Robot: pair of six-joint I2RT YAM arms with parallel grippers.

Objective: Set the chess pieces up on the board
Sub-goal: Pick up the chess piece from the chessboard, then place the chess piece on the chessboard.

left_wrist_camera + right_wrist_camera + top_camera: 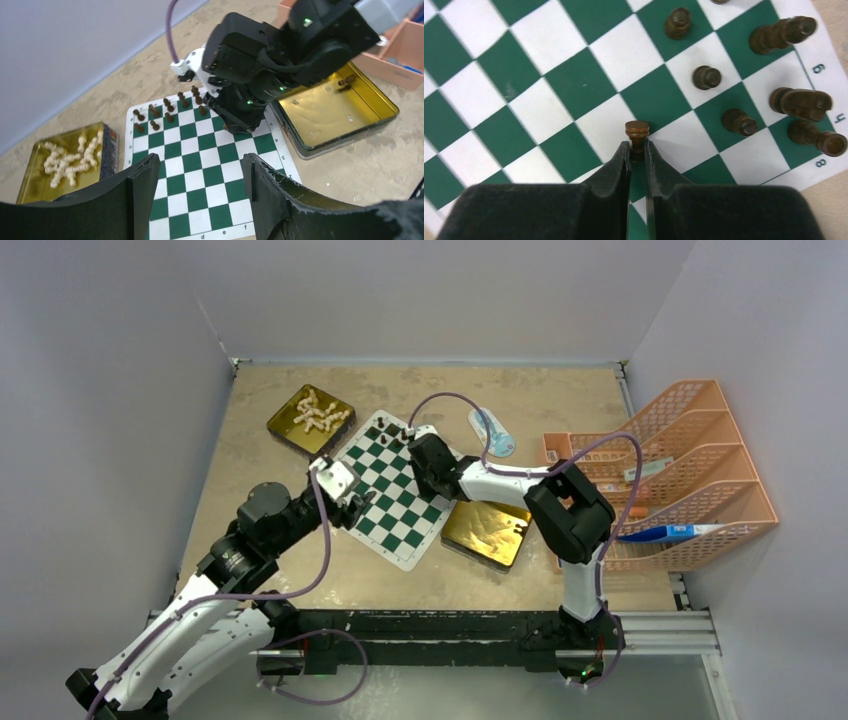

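Right wrist view: right claw (637,152) is clamped on the neck of a dark brown pawn (637,131). The pawn is tipped over, with its base poking out past the fingertips. It sits over the board (526,107), on the seam between a green and a white square. The base shows past the fingers, but I can't tell if it's down or just above. Other dark pieces (706,77) stand in two lines to the right, well apart from it.

Left claw (200,182) is open and empty, hovering over the near edge of the board, out of the way.

Step looks like picking up this pawn. To place it well after that, I'd say:
- shift off the seam and centre on the target square first
- turn it upright and lower until the base sits flat
- open just enough to free the neck, then lift straight up

A sideways exit risks tipping it or its neighbours. Left arm should hold back until the right one clears.

Cream pieces (318,415) lie heaped in the gold tin (285,430) far-left on the table (560,390). The second tin (320,115), right of the board, holds a couple of dark ones.

Writing: border marks g and 8 read clearly, and the one between is probably h. Letters d, e, f show on the near border in the left wrist view. No brand legible.
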